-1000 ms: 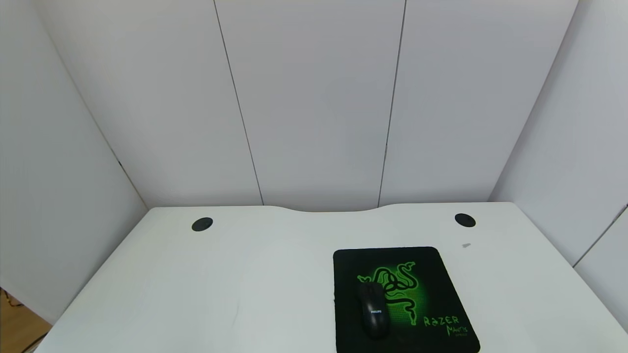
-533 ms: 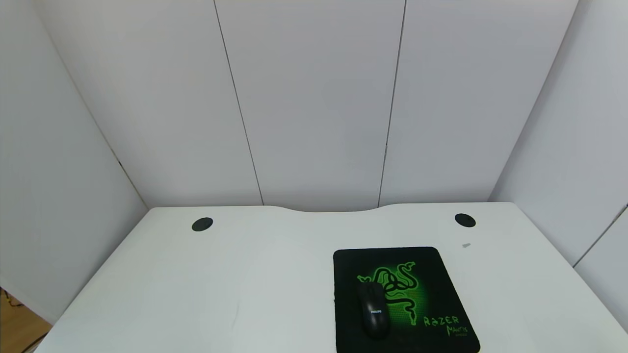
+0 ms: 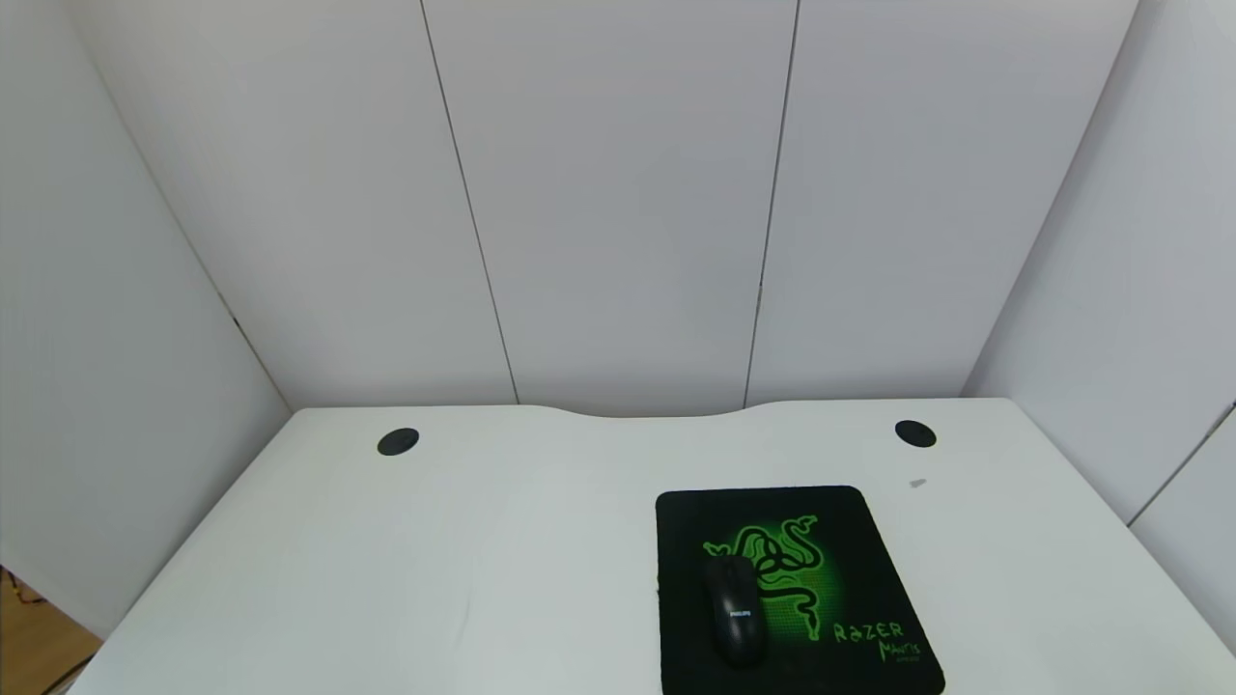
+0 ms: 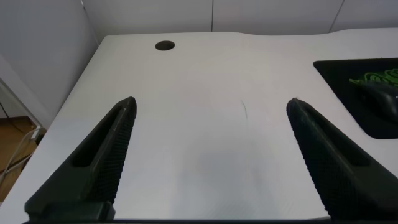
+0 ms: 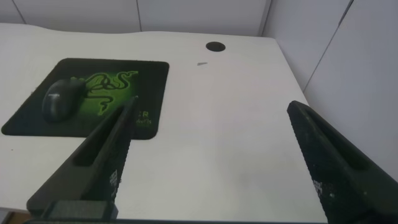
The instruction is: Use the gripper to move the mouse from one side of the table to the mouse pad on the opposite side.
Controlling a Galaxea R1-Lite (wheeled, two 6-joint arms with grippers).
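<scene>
The small glossy black oval mouse (image 3: 736, 612) lay on the black rectangular mouse pad (image 3: 869, 541) with rounded corners, on the pad's left part, its nose over the lower edge of the glowing green three-snake logo (image 3: 777, 565). Small white lettering showed on the mouse's back. Green "RAZER" lettering (image 3: 868, 632) sat toward the pad's near right corner. The pad rested flat on the right half of the large white matte table (image 3: 435, 560); its near edge ran out of the head view.

Two black round cable-hole caps sat near the table's curved back edge: the left cap (image 3: 398, 441) well apart from the pad, the right cap (image 3: 914, 433) just beyond the pad's far right corner. A small grey speck (image 3: 917, 484) lay on the table between the right cap and the pad.

Neither arm showed in the head view. In the left wrist view the left gripper (image 4: 211, 158) hung over the bare left side of the table, its dark ribbed fingers (image 4: 106, 155) spread wide, nothing between them. In the right wrist view the right gripper (image 5: 214, 158) was likewise spread wide and empty, above the table's right side, with mouse (image 5: 61, 99) and pad (image 5: 143, 81) lying well apart from it.

White wall panels (image 3: 618, 193) stood behind the table.
</scene>
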